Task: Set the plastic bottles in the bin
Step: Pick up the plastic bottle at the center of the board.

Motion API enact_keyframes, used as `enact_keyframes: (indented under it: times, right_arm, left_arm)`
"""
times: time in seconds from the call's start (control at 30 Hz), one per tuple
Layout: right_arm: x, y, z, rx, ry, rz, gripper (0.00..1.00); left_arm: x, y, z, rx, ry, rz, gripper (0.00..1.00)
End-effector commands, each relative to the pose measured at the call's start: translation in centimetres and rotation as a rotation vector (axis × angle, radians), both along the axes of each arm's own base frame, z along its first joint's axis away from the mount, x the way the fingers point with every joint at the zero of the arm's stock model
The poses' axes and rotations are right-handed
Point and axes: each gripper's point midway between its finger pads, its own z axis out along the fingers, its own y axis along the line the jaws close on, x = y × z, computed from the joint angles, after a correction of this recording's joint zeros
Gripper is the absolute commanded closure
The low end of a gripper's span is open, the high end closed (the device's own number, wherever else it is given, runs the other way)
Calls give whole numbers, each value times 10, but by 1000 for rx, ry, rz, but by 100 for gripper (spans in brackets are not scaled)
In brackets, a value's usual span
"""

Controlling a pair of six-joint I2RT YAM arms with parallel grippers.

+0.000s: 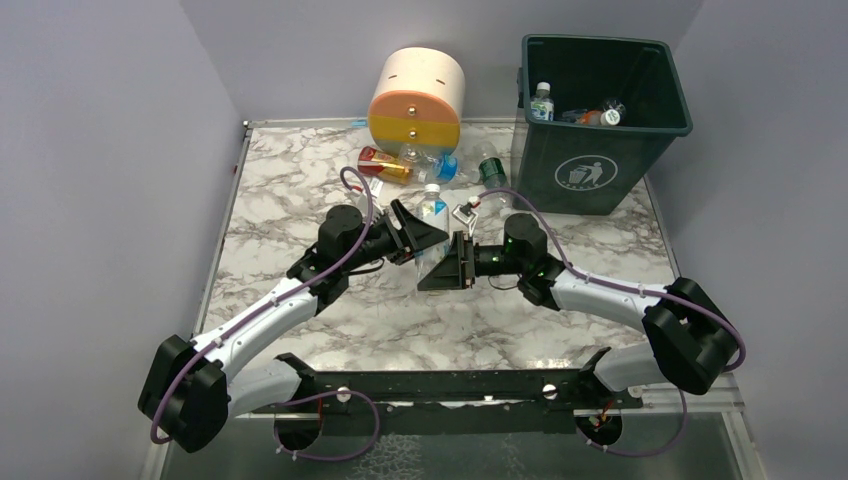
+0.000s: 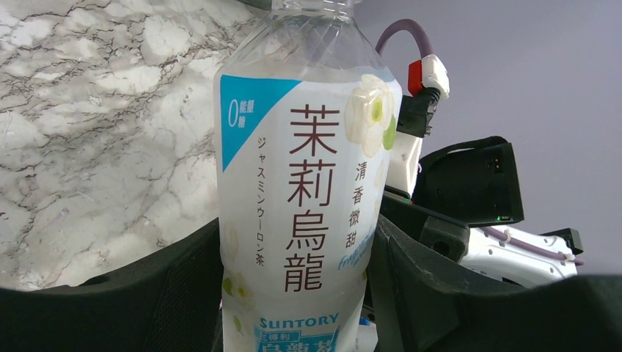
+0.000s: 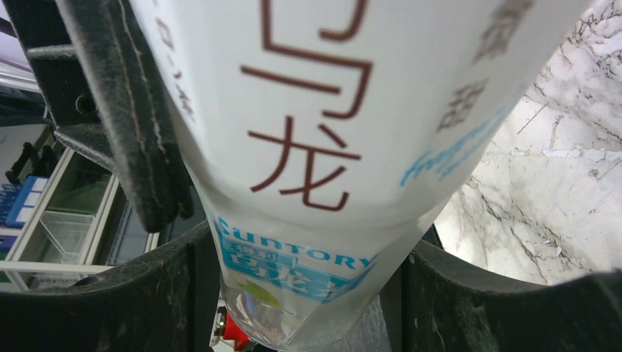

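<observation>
Suntory bottle (image 2: 308,213), labelled 茉莉烏龍 and ジャスミンウーロン茶, sits gripped in left tool (image 2: 293,286).

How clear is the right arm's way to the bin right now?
Probably clear, not yet free. The bin stands on its own side, bare marble tabletop between. But the right gripper flanks the white-labelled bottle that the left gripper clamps, and the bin's rim is tall.

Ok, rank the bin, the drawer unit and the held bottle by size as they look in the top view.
1. Bin, largest.
2. Drawer unit, clearly smaller.
3. Held bottle, smallest by far, though partly hidden.
</observation>
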Motion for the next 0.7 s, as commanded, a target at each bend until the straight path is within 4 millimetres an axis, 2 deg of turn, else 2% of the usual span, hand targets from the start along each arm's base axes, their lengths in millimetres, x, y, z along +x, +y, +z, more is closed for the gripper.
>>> enact_keyframes:
  times: [0.0, 0.17, 0.27, 0.3, 0.33, 0.37, 0.67]
  right_arm:
    - [-1, 2, 6, 34, -33, -5, 31]
    - [0, 3, 7, 36, -33, -7, 34]
    - [0, 3, 6, 35, -30, -5, 38]
    - [0, 3, 5, 35, -28, -5, 38]
    - [0, 3, 6, 37, -30, -6, 39]
    - [1, 3, 6, 38, -30, -8, 39]
    - [-1, 3, 6, 37, -28, -7, 39]
  left_arm:
    - [3, -1, 18, -22, -60, 14, 34]
    - [1, -1, 18, -21, -64, 9, 31]
    - [0, 0, 18, -18, -68, 5, 26]
    - [-1, 0, 18, -17, -69, 1, 22]
    - [-1, 0, 18, -16, -71, -2, 8]
    - [-2, 0, 18, -13, -72, -3, 2]
    - [-5, 2, 25, -8, -115, -12, 1]
